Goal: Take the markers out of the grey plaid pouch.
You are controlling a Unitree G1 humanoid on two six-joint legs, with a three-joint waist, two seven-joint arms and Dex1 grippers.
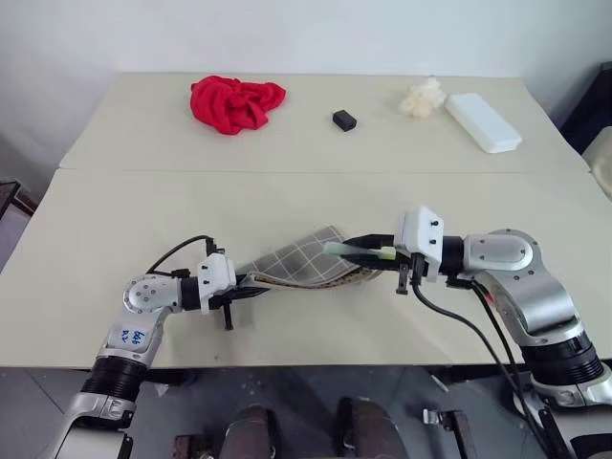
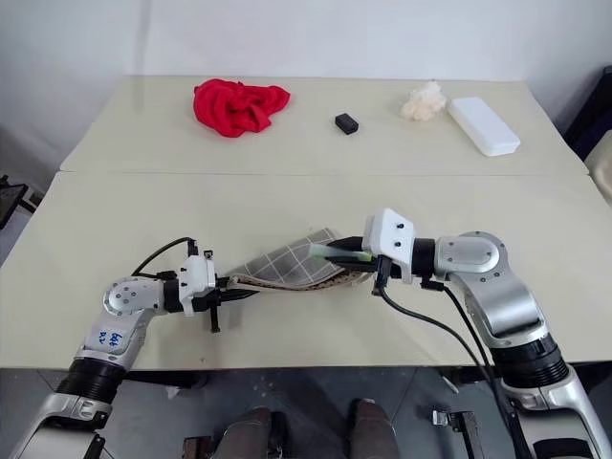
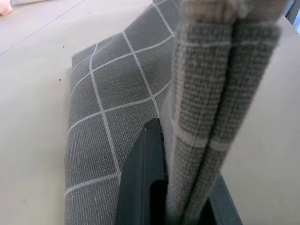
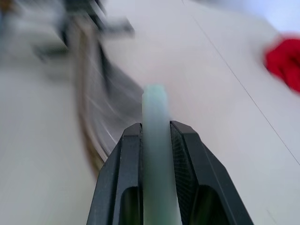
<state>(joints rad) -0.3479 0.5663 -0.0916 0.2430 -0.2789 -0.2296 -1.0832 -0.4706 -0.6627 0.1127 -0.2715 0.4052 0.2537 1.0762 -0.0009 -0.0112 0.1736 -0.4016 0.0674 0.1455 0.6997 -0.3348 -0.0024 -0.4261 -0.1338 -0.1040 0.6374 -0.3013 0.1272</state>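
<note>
Clamped tight on one end of the grey plaid pouch [image 1: 304,259], the left gripper [image 1: 251,281] pinches the folded fabric edge between its two black fingers [image 3: 143,178], as the left wrist view shows close up, with the white grid lines running away across the cloth. Opposite it, the right gripper [image 1: 356,246] has its jaws closed on a pale green marker [image 4: 157,154], the stick lying lengthwise between the two fingers and its tip poking out beyond them. From the head camera the marker [image 1: 361,252] sits level at the pouch's far end, just at the opening, with the gripper pointing across toward the robot's left. The pouch hangs stretched between the two grippers above the near part of the beige table [image 1: 105,229], its lower edge showing a tan lining; whether any of it touches the tabletop cannot be told.

Farther back, well apart from the arms, a crumpled red cloth [image 1: 234,102] lies on the table's far half toward the left. A small black block [image 1: 344,120] rests near the middle, a cream-coloured lump [image 1: 422,98] sits to its right, and a white oblong case [image 1: 483,121] lies just beside that lump
</note>
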